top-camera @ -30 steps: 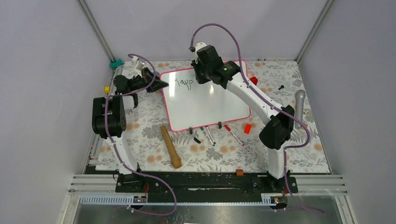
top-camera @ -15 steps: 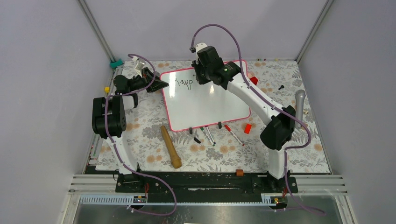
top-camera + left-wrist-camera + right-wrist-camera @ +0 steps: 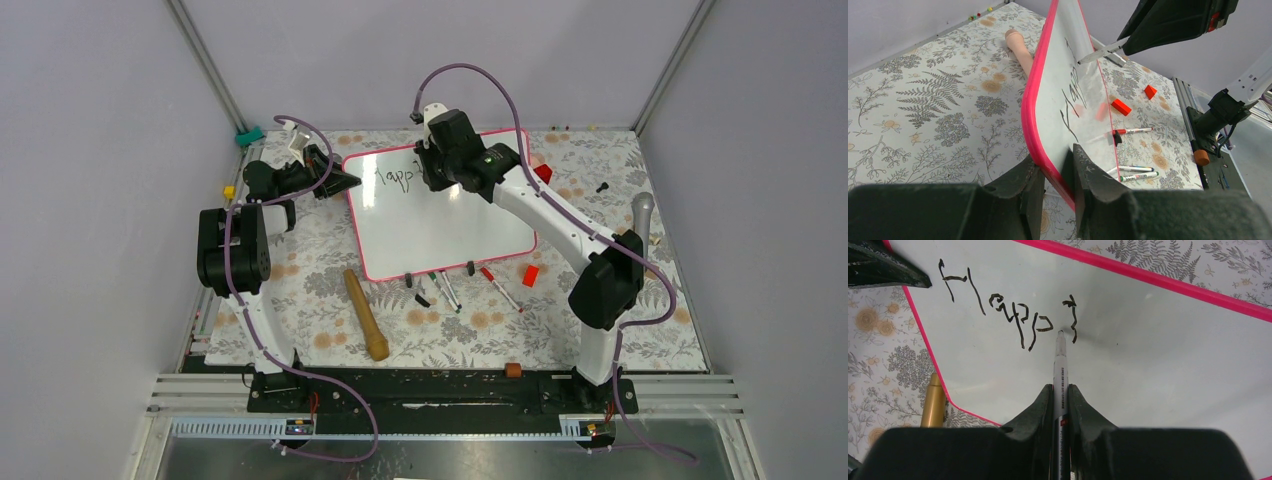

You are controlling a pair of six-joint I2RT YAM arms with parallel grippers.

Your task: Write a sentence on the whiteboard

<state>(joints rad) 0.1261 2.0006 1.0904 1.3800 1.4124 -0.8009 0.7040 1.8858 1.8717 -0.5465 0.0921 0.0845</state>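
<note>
Jaws of the right gripper are pinching a slim white marker, long axis pointing straight ahead onto the glossy white pink-framed whiteboard on the floral table, tip at the last stroke of the black handwritten sentence, while the left gripper is clamping the frame's left edge.

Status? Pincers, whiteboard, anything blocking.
Left pincer clamped on whiteboard edge. Right pincer shut on marker, tip at the board. Sentence reads "Happ" and a part-drawn letter so far. No obstruction on the board; spare markers lie off its near edge.
</note>
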